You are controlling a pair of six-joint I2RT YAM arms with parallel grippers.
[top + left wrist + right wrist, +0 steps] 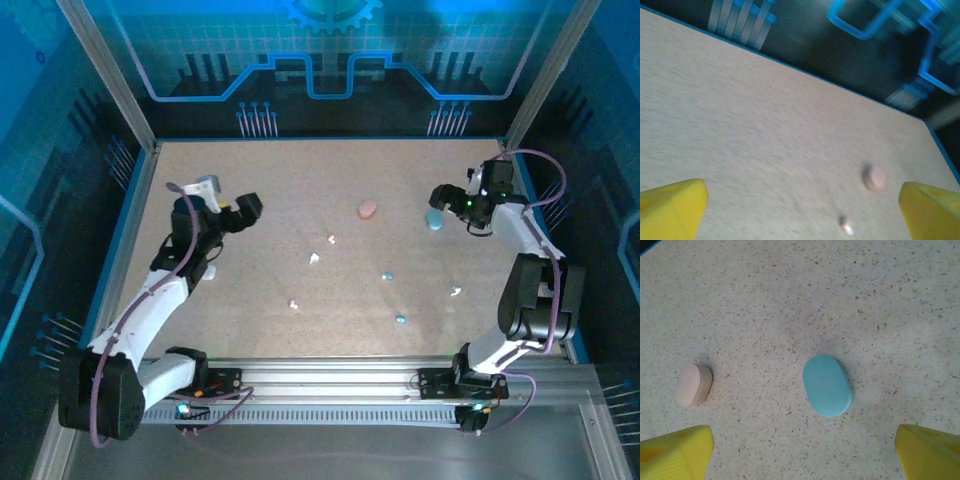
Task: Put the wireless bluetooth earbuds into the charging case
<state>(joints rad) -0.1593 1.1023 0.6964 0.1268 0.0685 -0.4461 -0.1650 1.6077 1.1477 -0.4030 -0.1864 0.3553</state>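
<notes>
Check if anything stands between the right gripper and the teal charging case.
Nothing visible does: only bare table lies between the open right gripper and the teal charging case. The pink case lies apart, off to the side.

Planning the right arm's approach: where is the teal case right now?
Top view: the teal case lies on the table at far right, beside the right gripper, the pink case to its left.
</notes>
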